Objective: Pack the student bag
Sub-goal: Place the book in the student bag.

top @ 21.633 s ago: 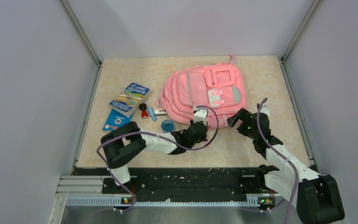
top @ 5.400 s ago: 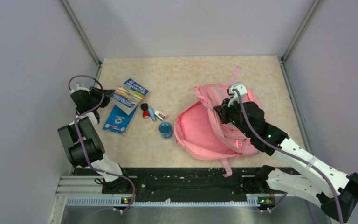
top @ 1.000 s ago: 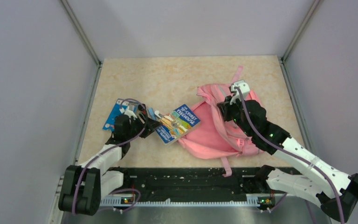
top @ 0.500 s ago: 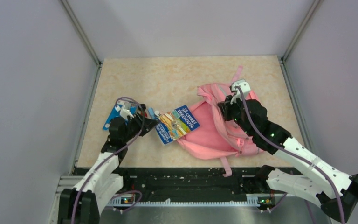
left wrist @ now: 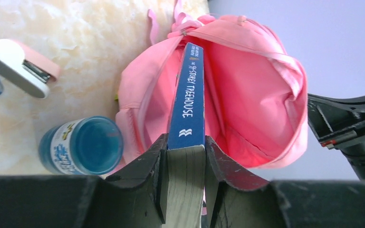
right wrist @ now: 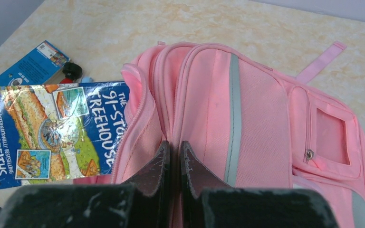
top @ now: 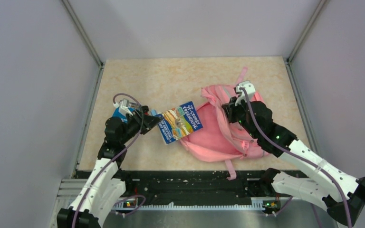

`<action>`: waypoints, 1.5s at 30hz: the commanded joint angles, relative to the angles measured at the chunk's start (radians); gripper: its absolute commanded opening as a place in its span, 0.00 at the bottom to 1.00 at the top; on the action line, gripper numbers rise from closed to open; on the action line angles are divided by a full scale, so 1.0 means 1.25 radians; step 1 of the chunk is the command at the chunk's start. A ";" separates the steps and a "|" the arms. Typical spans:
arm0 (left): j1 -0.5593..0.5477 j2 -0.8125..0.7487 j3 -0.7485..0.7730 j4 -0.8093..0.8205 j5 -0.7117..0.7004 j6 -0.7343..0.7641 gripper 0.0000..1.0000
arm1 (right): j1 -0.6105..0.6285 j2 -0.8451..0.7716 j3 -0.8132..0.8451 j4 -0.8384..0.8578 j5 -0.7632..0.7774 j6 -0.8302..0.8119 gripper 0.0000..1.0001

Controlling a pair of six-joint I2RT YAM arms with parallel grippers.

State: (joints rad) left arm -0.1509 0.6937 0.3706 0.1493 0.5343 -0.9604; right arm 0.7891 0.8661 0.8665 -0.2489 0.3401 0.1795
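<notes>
The left hand is clamping the lower end of a blue-spined paperback, one finger pressing on each cover, with the page edges showing between them. The paperback is reaching straight out ahead of this hand, spine up. Its far end is sitting inside the open mouth of the student bag, whose pink lining is spreading to both sides of the spine.

From above, the bag is lying on the tabletop beyond the left hand and directly beneath the right hand. The book's illustrated cover is bridging the space between the left hand and the bag's opening.

The right hand is holding its fingers nearly together at the bag's upper rim. It seems to be pinching a thin fold of pink fabric, though the wrist view is too close to be sure. A grey stripe and a zipped front pocket are lying ahead of this hand and to its right.

To the left of the left hand, a blue cup is standing just beside the bag. A white and pink stapler is lying farther out on that side. A second blue booklet and a small red and black item are resting on the tabletop past the paperback, well away from the right hand.
</notes>
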 commanded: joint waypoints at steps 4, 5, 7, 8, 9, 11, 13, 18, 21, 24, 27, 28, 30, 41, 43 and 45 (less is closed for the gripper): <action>-0.068 0.026 0.063 0.184 -0.007 -0.114 0.00 | 0.000 -0.013 0.097 0.140 0.010 -0.015 0.00; -0.087 0.038 0.068 0.198 -0.019 -0.121 0.00 | 0.000 -0.012 0.099 0.144 0.010 -0.015 0.00; -0.138 0.070 0.084 0.213 -0.049 -0.120 0.00 | 0.000 -0.009 0.102 0.153 0.011 -0.016 0.00; -0.163 0.087 0.091 0.222 -0.065 -0.118 0.00 | 0.000 -0.007 0.102 0.158 0.010 -0.017 0.00; -0.188 0.107 0.098 0.237 -0.078 -0.118 0.00 | 0.000 -0.005 0.104 0.161 0.008 -0.017 0.00; -0.227 0.148 0.105 0.283 -0.094 -0.133 0.00 | 0.000 0.001 0.108 0.166 0.004 -0.017 0.00; -0.259 0.190 0.109 0.346 -0.106 -0.157 0.00 | 0.000 0.006 0.112 0.167 0.000 -0.017 0.00; -0.324 0.290 0.145 0.449 -0.141 -0.198 0.00 | 0.000 0.013 0.115 0.167 -0.001 -0.015 0.00; -0.351 0.351 0.151 0.511 -0.162 -0.227 0.00 | 0.000 0.013 0.116 0.168 -0.001 -0.015 0.00; -0.374 0.408 0.157 0.571 -0.188 -0.259 0.00 | 0.000 0.016 0.116 0.173 -0.002 -0.014 0.00; -0.395 0.457 0.173 0.616 -0.212 -0.278 0.00 | 0.000 0.022 0.117 0.175 -0.004 -0.012 0.00; -0.400 0.470 0.180 0.620 -0.219 -0.281 0.00 | 0.000 0.024 0.117 0.175 -0.005 -0.012 0.00; -0.410 0.498 0.195 0.624 -0.241 -0.281 0.00 | 0.000 0.026 0.118 0.176 -0.006 -0.010 0.00; -0.422 0.676 0.233 0.611 -0.332 -0.258 0.00 | 0.000 0.031 0.116 0.176 -0.001 -0.012 0.00; -0.427 0.689 0.244 0.579 -0.355 -0.236 0.00 | 0.000 0.031 0.116 0.176 0.002 -0.014 0.00; -0.436 0.707 0.255 0.573 -0.373 -0.231 0.00 | 0.000 0.032 0.117 0.177 0.003 -0.017 0.00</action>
State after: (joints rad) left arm -0.6762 1.5681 0.6102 0.7712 0.1360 -1.2713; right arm 0.7887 0.9253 0.9184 -0.2085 0.3405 0.1757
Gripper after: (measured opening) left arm 0.328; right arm 0.045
